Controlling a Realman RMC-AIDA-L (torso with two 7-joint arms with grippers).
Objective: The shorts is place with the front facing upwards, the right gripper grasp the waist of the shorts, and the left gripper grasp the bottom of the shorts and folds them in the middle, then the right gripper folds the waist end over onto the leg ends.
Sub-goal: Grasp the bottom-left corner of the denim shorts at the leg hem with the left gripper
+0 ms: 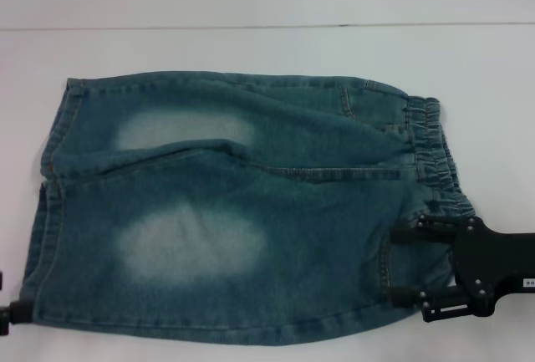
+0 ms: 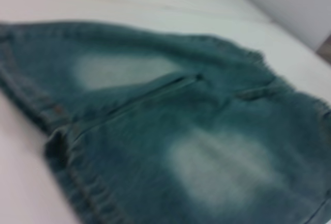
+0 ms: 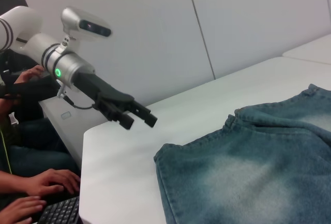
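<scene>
The denim shorts [image 1: 234, 207] lie flat on the white surface [image 1: 267, 48], long axis running side to side: elastic waist toward the robot's right, leg hems toward its left. The right hand [image 1: 403, 263] sits at the waist's near corner, fingers spread and released over the gathered band, but it is not yet on its grip point. The left hand [image 3: 135, 116] hovers off the hem end, just beside the fabric, holding nothing; it is released. The cloth is thick, faded, stitched at its seams.
</scene>
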